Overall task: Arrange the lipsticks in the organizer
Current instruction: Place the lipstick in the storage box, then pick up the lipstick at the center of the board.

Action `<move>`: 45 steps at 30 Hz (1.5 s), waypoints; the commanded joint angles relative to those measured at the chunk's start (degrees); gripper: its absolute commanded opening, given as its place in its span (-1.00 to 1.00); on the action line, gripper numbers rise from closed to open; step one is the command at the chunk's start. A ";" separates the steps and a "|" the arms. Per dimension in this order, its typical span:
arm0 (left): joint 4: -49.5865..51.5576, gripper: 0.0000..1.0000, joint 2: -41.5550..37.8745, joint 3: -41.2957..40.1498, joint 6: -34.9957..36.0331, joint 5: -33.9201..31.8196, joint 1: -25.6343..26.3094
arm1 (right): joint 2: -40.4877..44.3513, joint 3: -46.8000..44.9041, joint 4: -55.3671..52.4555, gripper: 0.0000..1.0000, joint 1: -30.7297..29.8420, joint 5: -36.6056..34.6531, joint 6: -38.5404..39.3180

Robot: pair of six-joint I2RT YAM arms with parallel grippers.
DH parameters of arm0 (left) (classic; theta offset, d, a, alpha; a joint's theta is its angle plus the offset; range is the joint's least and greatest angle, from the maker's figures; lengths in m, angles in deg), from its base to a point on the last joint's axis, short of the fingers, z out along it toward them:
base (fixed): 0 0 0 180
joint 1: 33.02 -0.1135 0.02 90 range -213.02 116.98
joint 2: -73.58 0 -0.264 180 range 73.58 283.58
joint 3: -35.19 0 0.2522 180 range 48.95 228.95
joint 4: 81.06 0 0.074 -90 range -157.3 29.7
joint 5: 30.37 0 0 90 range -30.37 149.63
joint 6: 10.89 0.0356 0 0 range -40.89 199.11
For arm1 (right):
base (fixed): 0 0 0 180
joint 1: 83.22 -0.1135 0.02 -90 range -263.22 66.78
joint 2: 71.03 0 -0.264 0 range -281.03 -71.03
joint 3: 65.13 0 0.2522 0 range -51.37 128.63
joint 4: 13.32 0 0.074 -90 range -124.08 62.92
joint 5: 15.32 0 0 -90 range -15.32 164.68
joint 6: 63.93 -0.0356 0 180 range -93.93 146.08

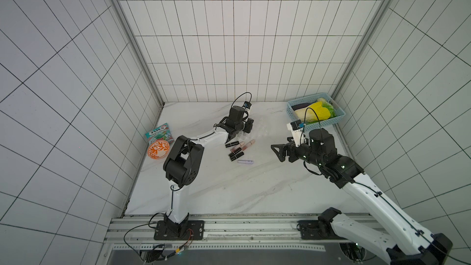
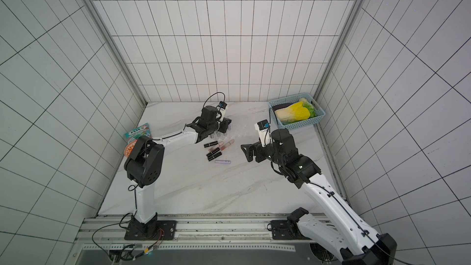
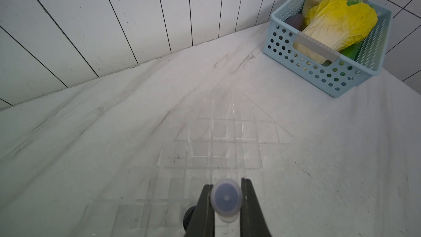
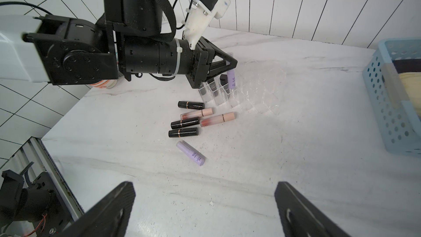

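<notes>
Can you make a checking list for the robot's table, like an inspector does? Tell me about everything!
Surface: white marble table, grey veins, a few dark specks.
Job's things: clear organizer holds a few dark tubes; six loose lipsticks lie beside it: three black, two pink, one lilac.
Clutter: blue basket with a cabbage, orange bowl, snack packet.
Grippers: left pincer shut on a lilac lipstick over the organizer; right pincer open, empty.
Cables: black loops at the wrist cameras, wires by the front rail.
Surroundings: white tiled walls.
</notes>
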 commanded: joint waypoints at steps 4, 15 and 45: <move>-1.87 -0.86 2.96 4.55 1.14 -0.93 0.11 | 0.92 -1.95 1.14 0.99 0.80 1.45 0.45; -1.83 -0.82 7.07 6.43 1.31 -2.34 0.11 | -0.02 -1.89 1.44 0.96 1.12 3.38 0.47; -10.74 0.35 -43.23 -42.51 -33.60 -0.67 -7.11 | -41.08 16.26 -12.00 0.51 -8.08 9.11 6.61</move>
